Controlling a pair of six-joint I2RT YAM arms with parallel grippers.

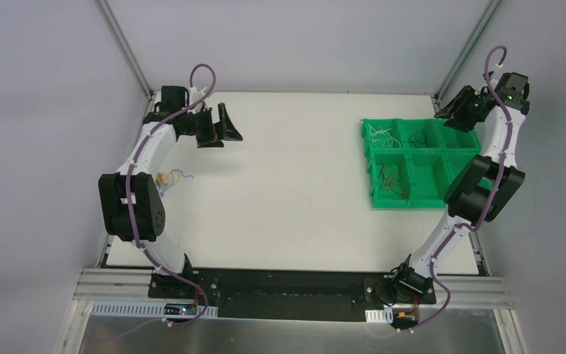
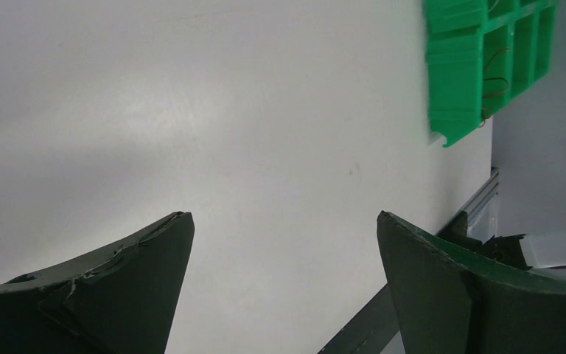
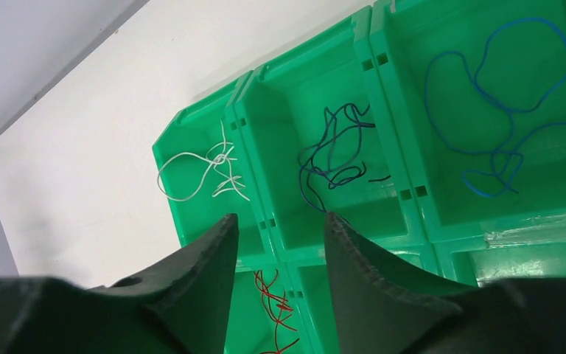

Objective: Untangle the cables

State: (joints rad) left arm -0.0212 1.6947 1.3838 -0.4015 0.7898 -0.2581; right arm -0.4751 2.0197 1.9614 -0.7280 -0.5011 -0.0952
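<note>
A small tangle of yellow-orange and blue cables (image 1: 168, 178) lies on the white table beside my left arm. The green tray (image 1: 442, 193) holds sorted cables: white (image 3: 206, 169), black-purple (image 3: 335, 151), blue (image 3: 501, 110) and red (image 3: 276, 310), each in its own compartment. My left gripper (image 1: 221, 136) is open and empty over bare table (image 2: 284, 215), further back than the tangle and to its right. My right gripper (image 1: 455, 116) is open and empty above the tray's back compartments (image 3: 280, 221).
The tray (image 2: 457, 74) sits at the table's right side, with red wires (image 2: 495, 70) showing in the left wrist view. Aluminium frame posts stand at both back corners. A metal rail (image 1: 295, 284) carrying the arm bases runs along the near edge.
</note>
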